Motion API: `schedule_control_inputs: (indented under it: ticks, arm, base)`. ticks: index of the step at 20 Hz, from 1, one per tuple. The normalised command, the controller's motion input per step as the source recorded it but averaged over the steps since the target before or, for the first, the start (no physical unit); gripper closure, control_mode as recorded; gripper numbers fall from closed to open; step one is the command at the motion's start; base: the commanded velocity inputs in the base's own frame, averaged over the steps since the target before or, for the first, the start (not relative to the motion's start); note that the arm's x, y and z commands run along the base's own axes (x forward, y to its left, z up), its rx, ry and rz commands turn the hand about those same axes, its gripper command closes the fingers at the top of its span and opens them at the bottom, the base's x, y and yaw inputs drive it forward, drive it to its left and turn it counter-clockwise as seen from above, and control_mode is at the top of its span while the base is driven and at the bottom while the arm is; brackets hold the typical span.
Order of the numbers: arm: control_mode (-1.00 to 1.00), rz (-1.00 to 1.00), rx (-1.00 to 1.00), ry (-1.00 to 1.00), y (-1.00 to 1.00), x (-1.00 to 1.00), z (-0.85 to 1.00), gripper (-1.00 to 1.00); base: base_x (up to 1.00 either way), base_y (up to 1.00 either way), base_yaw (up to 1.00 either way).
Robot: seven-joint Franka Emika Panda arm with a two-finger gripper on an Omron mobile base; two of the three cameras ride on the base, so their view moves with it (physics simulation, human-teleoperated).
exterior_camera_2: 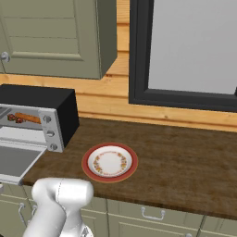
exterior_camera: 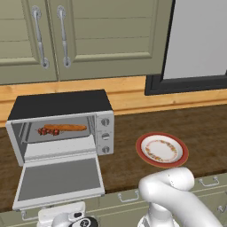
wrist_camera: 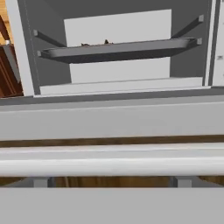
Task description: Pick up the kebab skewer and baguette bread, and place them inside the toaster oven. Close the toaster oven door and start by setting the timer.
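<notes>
The gripper (exterior_camera: 84,221) sits low at the front edge of the counter, just below the lowered oven door, jaws spread wide and holding nothing; its fingertips themselves are not distinguishable. The toaster oven (exterior_camera: 60,104) stands on the wooden counter (exterior_camera: 177,122) with its door (exterior_camera: 60,179) folded flat forward. Inside, on the rack, the baguette (exterior_camera: 66,127) lies lengthwise with the kebab skewer (exterior_camera: 48,131) just beside its left end. A red-rimmed plate (exterior_camera: 162,150) sits to the right, bare. The hand view looks straight across the door's bar handle (wrist_camera: 112,164) into the cavity. Judged risk: loading appears finished and the door remains to be closed; a lift begun off-centre or under the handle's lip could slip off, or shove the oven backwards. From the hand view the food is barely visible above the tray (wrist_camera: 118,49).
</notes>
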Motion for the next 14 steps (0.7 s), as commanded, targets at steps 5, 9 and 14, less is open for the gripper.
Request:
schedule_control_inputs:
  ticks: [5,9,14]
  arm:
    - [-1.00,0.00,0.00,-0.06,-0.01,0.00,0.15,-1.00]
    - [-1.00,0.00,0.00,-0.05,-0.04,0.00,0.22,-1.00]
    - [-1.00,0.00,0.00,-0.02,-0.01,0.02,0.27,-1.00]
  base:
    - [0.00,0.00,0.00]
    - [0.00,0.00,0.00]
    - [0.00,0.00,0.00]
